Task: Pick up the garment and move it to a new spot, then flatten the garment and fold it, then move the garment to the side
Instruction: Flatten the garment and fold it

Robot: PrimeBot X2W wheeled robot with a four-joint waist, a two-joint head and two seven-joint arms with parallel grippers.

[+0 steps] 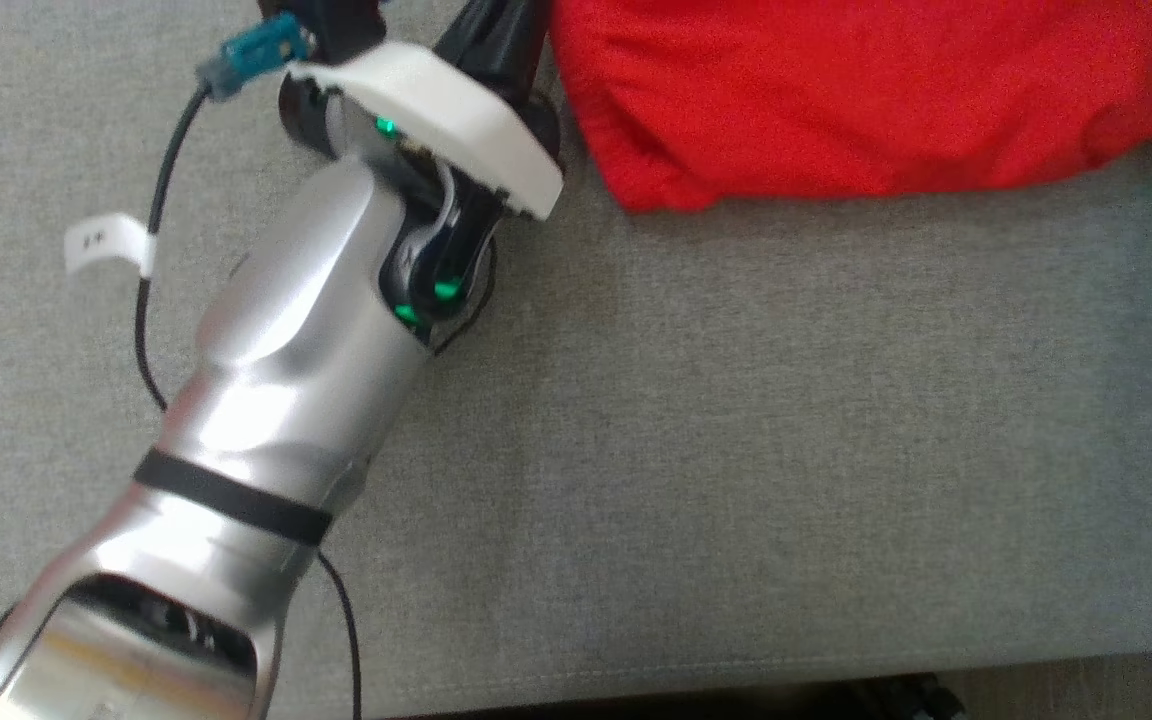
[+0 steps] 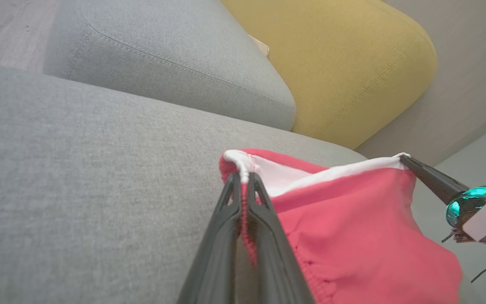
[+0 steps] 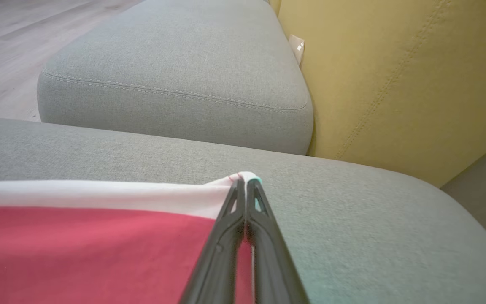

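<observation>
Corners of the red garment [image 2: 352,228] were pinched tight by the left gripper [image 2: 243,177] and right gripper [image 3: 245,183], maybe to pull it flat.

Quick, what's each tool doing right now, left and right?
Left tool: closed, gripping the white band of the red garment.
Right tool: closed, gripping the same white band at its other end.

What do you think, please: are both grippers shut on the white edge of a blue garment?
The garment is red, not blue, as the left wrist view shows; the left gripper and right gripper are indeed shut on its white edge.
</observation>
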